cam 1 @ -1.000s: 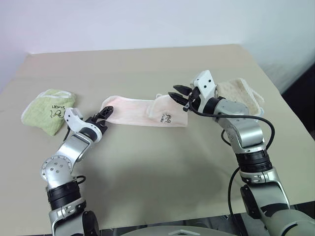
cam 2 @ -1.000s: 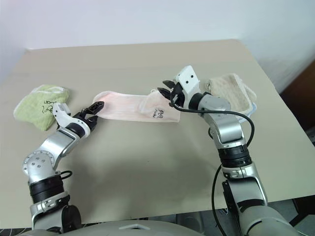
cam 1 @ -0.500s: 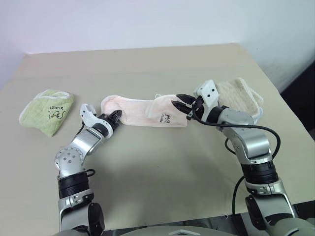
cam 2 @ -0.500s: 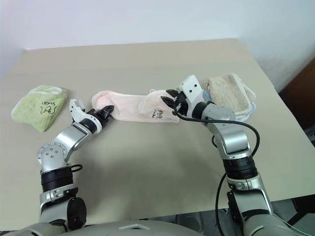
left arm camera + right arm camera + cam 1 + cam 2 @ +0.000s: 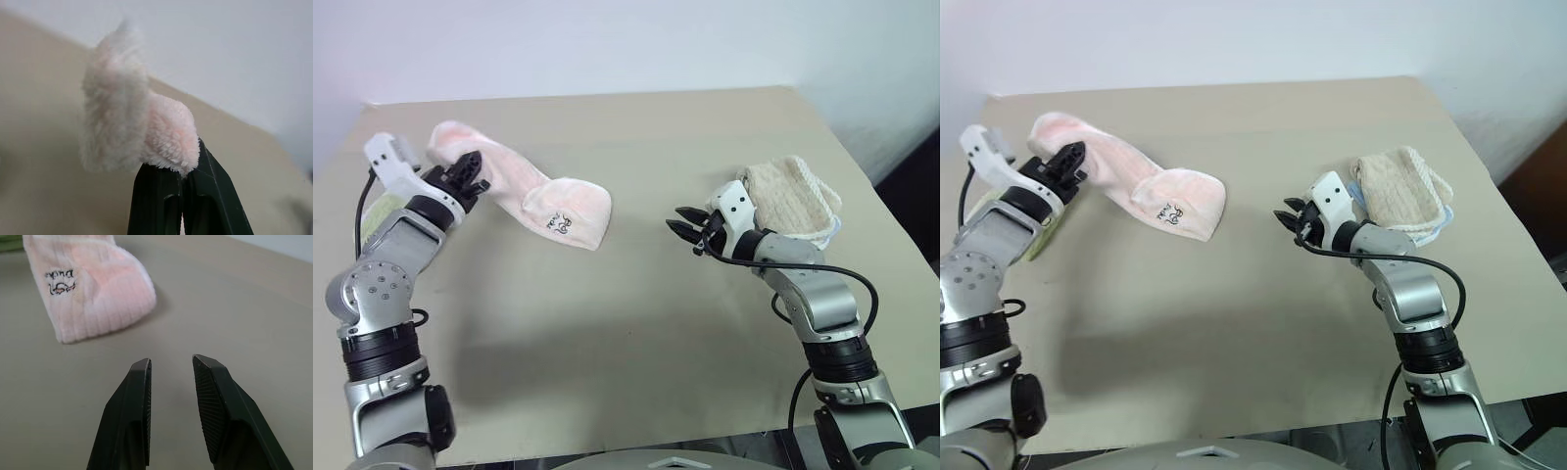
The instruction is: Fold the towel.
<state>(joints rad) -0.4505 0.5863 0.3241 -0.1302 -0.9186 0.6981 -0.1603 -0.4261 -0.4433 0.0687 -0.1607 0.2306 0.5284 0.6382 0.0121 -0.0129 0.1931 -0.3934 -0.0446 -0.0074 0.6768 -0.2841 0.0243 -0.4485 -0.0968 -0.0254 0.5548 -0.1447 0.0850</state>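
Observation:
The pale pink towel (image 5: 533,191) stretches from my left gripper down to the table. Its far end, with the dark logo (image 5: 558,223), rests on the tabletop. My left gripper (image 5: 470,176) is raised at the table's left side and shut on the towel's other end. In the left wrist view, pink terry (image 5: 132,127) bunches out above the closed fingers (image 5: 161,196). My right gripper (image 5: 685,228) hovers low over the table right of centre, open and holding nothing, well apart from the towel. The right wrist view shows the gap between its fingers (image 5: 139,396), with the towel (image 5: 93,293) ahead.
A cream ribbed towel with blue trim (image 5: 790,196) lies folded just behind my right gripper. A light green towel (image 5: 372,211) peeks out behind my left arm. The tan table (image 5: 636,323) ends near the right side and front.
My left gripper shut on the towel's left end, then rose and swung left, dragging the towel away from the right gripper. My right gripper sank a little and drew back.

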